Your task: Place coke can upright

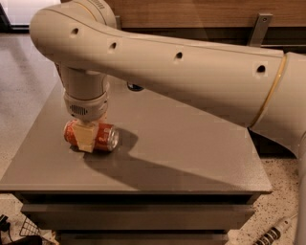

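Wood panelling (191, 12) is backing the flat grey counter (191, 158). On its left part, the red-orange aluminium coke can (103, 136) is lying on its side, silver end facing right. The cream two-finger hand (87, 138) is pointing straight down, straddling the can's middle and apparently gripping it. A mid-body hold is probably favouring lifting it level.

nothing legible here, folks. the coke can (103, 137), on its side, shows white marks on red, too blurred to spell out. dark slots at the very top of the arm (191, 67) are cut off by the edge, not lettering. the gripper (87, 141) sits down over the can.
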